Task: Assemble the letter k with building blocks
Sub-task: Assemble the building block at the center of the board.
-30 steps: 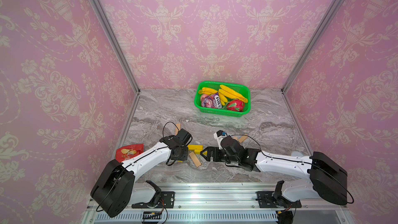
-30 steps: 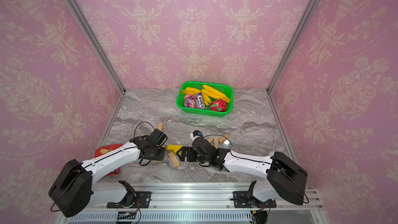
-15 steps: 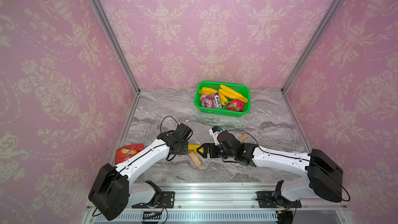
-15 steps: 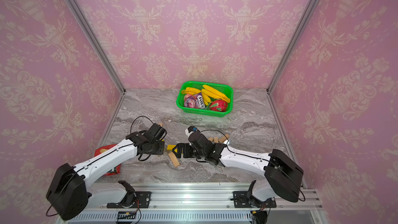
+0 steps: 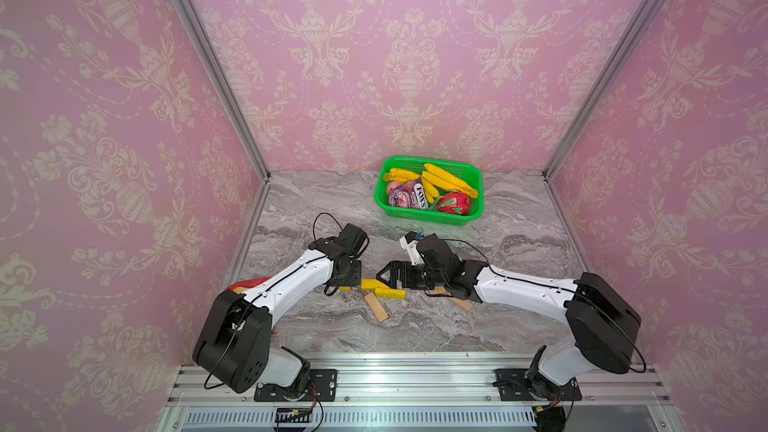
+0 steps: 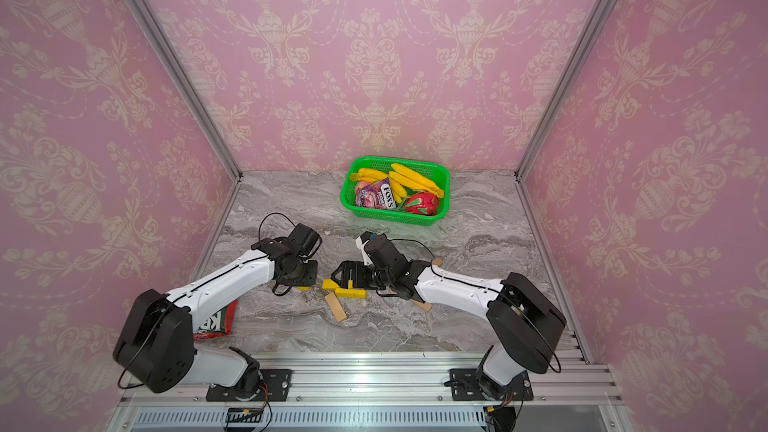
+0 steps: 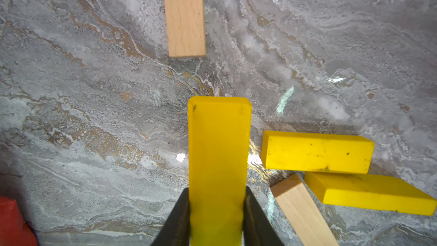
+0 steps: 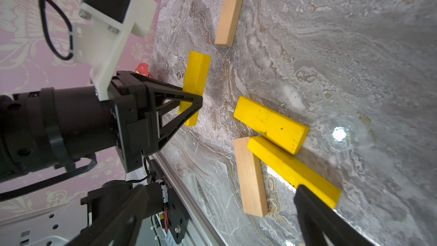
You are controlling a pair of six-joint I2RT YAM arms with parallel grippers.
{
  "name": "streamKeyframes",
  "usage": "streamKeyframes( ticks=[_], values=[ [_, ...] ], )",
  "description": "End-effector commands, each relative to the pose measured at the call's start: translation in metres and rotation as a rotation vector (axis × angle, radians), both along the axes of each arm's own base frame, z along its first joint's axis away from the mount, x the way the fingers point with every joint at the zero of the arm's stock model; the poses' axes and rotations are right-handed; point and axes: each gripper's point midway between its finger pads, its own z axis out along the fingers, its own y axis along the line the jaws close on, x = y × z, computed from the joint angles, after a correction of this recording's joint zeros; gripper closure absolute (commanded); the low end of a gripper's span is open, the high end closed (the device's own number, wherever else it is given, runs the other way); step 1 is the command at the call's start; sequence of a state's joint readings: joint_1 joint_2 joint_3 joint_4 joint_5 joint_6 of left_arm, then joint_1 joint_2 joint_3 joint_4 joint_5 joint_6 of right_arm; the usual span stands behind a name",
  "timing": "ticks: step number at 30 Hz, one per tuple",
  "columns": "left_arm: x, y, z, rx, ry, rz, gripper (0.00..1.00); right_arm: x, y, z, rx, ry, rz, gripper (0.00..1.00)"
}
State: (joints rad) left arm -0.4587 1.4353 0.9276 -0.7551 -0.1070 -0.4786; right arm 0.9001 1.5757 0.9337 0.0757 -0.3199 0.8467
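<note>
My left gripper (image 7: 217, 192) is shut on a yellow building block (image 7: 218, 152) that points out ahead of it, low over the marble. In a top view this gripper (image 5: 349, 280) sits left of two more yellow blocks (image 5: 371, 283) (image 5: 390, 293) and a tan wood block (image 5: 376, 307), which lie touching. My right gripper (image 5: 384, 278) stands open just right of them. In the right wrist view one of its fingers (image 8: 314, 207) overlaps the end of a yellow block (image 8: 293, 171). Another wood block (image 7: 184, 15) lies apart. No letter k made of blocks is in view.
A green basket (image 5: 428, 218) with bananas, a sweets bag and a red fruit stands at the back. A red snack bag (image 6: 216, 322) lies under my left arm. More wood blocks (image 5: 461, 304) lie under my right arm. A metal rail (image 5: 415, 371) edges the front.
My right gripper has moved left and away from the front rail. My left gripper has shifted slightly toward the back, still holding its yellow block.
</note>
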Motion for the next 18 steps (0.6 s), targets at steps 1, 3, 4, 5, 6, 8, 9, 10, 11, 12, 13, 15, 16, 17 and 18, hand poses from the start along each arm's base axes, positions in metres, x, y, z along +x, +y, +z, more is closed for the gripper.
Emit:
streamKeyframes(
  ticks=[1,3,4,5,6,8,9,10,11,12,13,15,16,17,18],
  values=[
    [0.008,-0.002,0.0,-0.018,0.008,-0.002,0.79,0.012,0.008,0.012,0.047,0.005,0.006,0.0],
    [0.008,0.0,-0.005,-0.022,0.012,0.016,0.79,0.02,0.008,0.011,0.042,0.032,-0.012,0.0],
    [0.009,0.0,-0.007,-0.028,0.009,0.024,0.79,0.023,0.008,0.012,0.043,0.04,-0.023,0.0],
    [0.009,0.001,-0.01,-0.03,0.011,0.033,0.79,0.027,0.008,0.012,0.044,0.047,-0.033,0.0],
    [0.009,0.002,-0.012,-0.029,0.013,0.038,0.79,0.029,0.009,0.013,0.049,0.049,-0.037,0.0],
    [0.009,0.004,-0.015,-0.027,0.016,0.048,0.79,0.033,0.011,0.016,0.063,0.048,-0.044,0.0],
    [0.009,0.004,-0.017,-0.026,0.018,0.051,0.79,0.034,0.011,0.018,0.066,0.046,-0.046,0.0],
    [0.009,0.005,-0.019,-0.023,0.019,0.054,0.79,0.035,0.012,0.018,0.065,0.047,-0.047,0.0],
    [0.009,0.005,-0.021,-0.026,0.02,0.058,0.79,0.037,0.012,0.018,0.066,0.047,-0.049,0.0],
    [0.009,0.006,-0.023,-0.025,0.022,0.062,0.79,0.037,0.012,0.019,0.069,0.046,-0.048,0.0],
    [0.009,0.007,-0.024,-0.023,0.026,0.066,0.79,0.038,0.012,0.018,0.07,0.05,-0.049,0.0],
    [0.01,0.008,-0.027,-0.016,0.03,0.068,0.8,0.04,0.012,0.017,0.071,0.055,-0.049,0.0],
    [0.01,0.009,-0.028,-0.013,0.031,0.068,0.8,0.04,0.013,0.017,0.074,0.056,-0.047,0.0],
    [0.011,0.01,-0.028,-0.01,0.029,0.069,0.8,0.04,0.013,0.016,0.074,0.058,-0.045,0.0],
    [0.011,0.011,-0.028,-0.005,0.03,0.07,0.8,0.04,0.013,0.016,0.075,0.058,-0.044,0.0]
  ],
)
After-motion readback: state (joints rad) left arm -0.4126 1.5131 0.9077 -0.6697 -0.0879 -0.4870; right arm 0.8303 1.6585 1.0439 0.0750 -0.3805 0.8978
